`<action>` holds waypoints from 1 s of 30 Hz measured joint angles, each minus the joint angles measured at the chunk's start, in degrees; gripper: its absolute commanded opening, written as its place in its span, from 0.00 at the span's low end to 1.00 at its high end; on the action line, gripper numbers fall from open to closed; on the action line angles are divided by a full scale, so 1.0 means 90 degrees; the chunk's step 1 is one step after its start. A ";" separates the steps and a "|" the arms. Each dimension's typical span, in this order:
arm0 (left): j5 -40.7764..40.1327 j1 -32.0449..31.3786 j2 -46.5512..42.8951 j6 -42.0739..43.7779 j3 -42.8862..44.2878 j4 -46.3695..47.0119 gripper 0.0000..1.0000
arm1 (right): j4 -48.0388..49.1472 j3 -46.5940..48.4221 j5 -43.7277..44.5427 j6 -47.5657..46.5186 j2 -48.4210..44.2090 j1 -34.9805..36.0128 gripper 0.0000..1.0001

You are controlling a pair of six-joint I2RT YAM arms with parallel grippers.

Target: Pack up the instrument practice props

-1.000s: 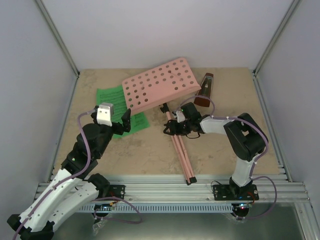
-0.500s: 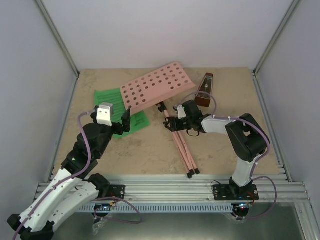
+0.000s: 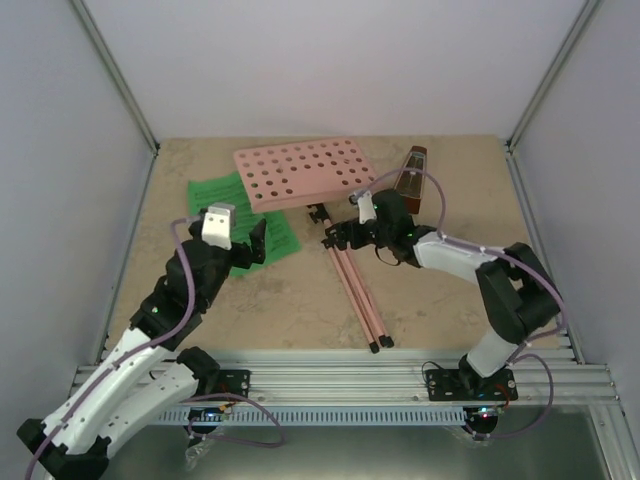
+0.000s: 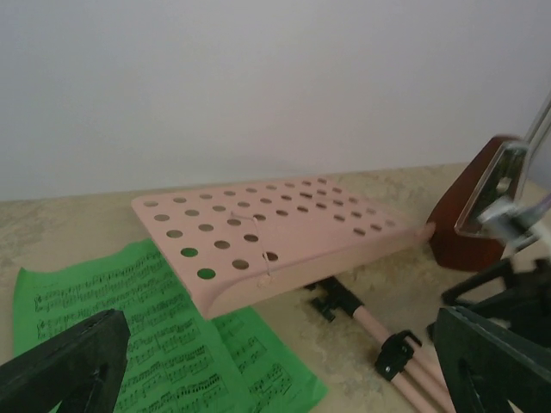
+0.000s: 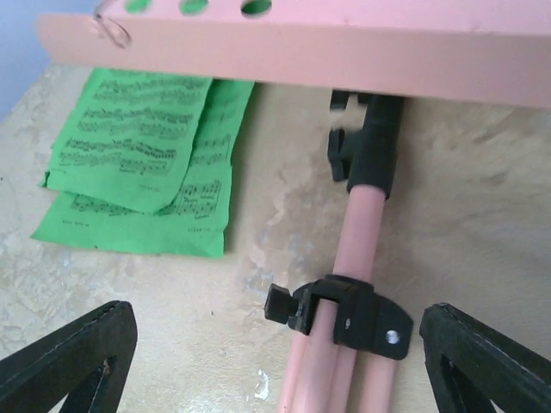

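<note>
Look at your left arm (image 3: 140, 345): white shells, black joints, purple cable (image 3: 178, 240) looping alongside, white block (image 3: 218, 222) at the wrist. Left claw (image 4: 277, 344), chunky matte black. Your right arm (image 3: 465, 258) matches, with its own purple loop (image 3: 425, 178).

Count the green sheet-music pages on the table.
2. One green page lies on top; the second green page lies partly under it, reaching beneath the pink music stand. Others could be hidden below them.

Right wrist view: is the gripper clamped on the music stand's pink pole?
No, the right gripper is open, fingers apart either side of the pole.
</note>
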 measured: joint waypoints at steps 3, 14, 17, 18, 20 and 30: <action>0.0119 0.0068 0.0493 -0.0194 0.0129 -0.0141 0.99 | 0.0010 -0.0202 0.0359 -0.0124 -0.0573 0.0005 0.97; 0.1010 0.0894 0.1275 -0.1749 -0.0578 0.1103 1.00 | -0.0323 -0.1916 0.1197 -0.0571 -0.3249 -0.1185 0.98; 0.1515 0.2084 0.1795 -0.2050 -0.0957 0.1678 0.99 | -0.0231 -0.2283 0.1015 -0.0619 -0.3672 -0.2322 0.98; 0.1715 0.2662 0.1960 -0.2191 -0.1154 0.1902 0.99 | -0.0175 -0.2395 0.0937 -0.0619 -0.3750 -0.2764 0.98; 0.2045 0.3628 0.2169 -0.2463 -0.1545 0.2266 0.99 | -0.0034 -0.2567 0.0838 -0.0588 -0.3769 -0.3560 0.98; 0.1702 0.4843 0.2276 -0.2429 -0.2871 0.4687 1.00 | 0.1831 -0.3866 0.1766 -0.0765 -0.4240 -0.4505 0.98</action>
